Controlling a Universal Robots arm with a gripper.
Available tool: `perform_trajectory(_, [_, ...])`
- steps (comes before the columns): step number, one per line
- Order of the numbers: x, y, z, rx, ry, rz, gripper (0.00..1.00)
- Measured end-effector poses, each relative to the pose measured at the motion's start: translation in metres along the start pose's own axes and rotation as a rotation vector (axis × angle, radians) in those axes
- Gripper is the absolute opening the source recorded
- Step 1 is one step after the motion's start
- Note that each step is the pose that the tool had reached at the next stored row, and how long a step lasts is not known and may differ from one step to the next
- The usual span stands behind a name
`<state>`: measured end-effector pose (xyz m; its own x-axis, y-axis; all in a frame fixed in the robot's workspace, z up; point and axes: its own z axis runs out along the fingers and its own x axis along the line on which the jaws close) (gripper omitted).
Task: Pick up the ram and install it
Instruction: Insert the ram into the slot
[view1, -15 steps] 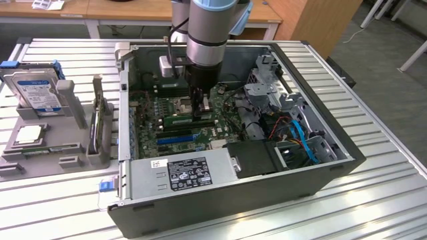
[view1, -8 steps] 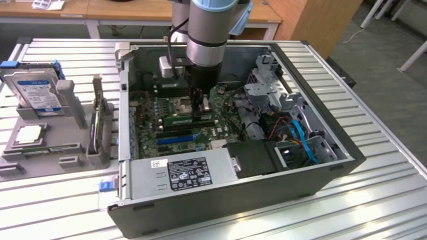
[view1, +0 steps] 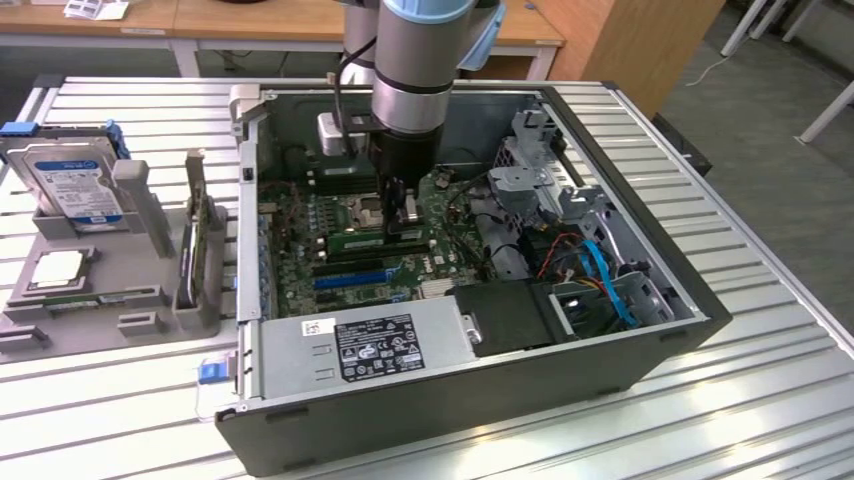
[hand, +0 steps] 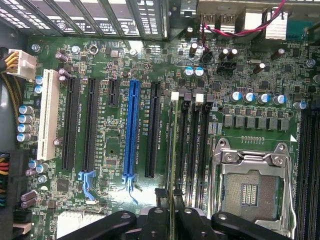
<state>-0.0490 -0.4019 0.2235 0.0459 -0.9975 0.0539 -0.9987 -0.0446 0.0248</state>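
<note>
The tool (view1: 396, 222) is closed on the ram (hand: 173, 150), which stands on its thin edge between the fingers (hand: 161, 215), directly below the tool. It lies just beside the black memory slots (hand: 193, 145) of the motherboard (hand: 100, 75). The processor socket (hand: 252, 192) is near the tool.

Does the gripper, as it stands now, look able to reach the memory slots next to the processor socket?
Probably yes: the gripper, shut on the ram, hangs right over the memory slots, and no cable crosses them.
</note>
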Motion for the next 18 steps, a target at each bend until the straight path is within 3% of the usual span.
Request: perform_trajectory(18, [-0.0001, 0.0, 0.0018, -0.0003, -0.0001, 0.005, 0.14])
